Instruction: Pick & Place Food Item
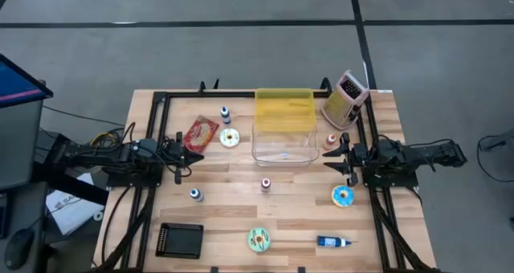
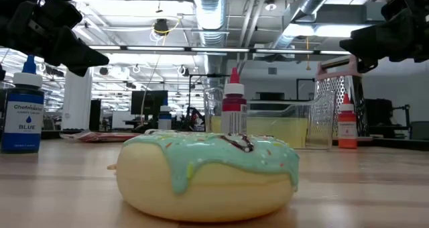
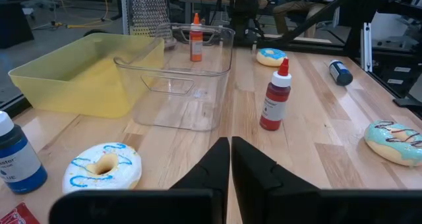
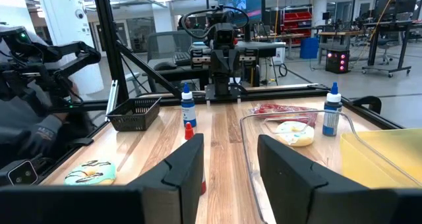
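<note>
Left gripper [image 1: 183, 155] parked at the table's left edge, fingers pressed together, gripping nothing. White doughnut with blue icing swirls [image 1: 230, 137] lying just ahead of those closed fingertips and slightly toward the table's far side, apart from them, beside the red food packet [image 1: 200, 133] and a blue-capped bottle [image 1: 225, 113]. Same doughnut [image 3: 103, 167] seen in the left wrist view close to the closed fingers [image 3: 245, 165], off to one side, not between them.

Right gripper [image 1: 340, 155] at the table's right edge, fingers [image 4: 285, 165] spread apart with bare wood between them, carrying nothing. Blue-iced doughnut [image 1: 343, 196] lying near it on the near side, untouched. Orange-capped bottle [image 1: 331, 139] just beside its far fingertip.

Clear plastic bin [image 1: 284, 144] mid-table between both grippers, yellow bin [image 1: 284, 110] touching its far side, metal grater [image 1: 346, 98] at the far right corner. Red-capped bottle [image 1: 266, 184] in front of the clear bin. Green-iced doughnut [image 1: 259, 239] near the front edge, black tray [image 1: 180, 240] to its left, blue bottle lying flat [image 1: 333, 242] to its right.
</note>
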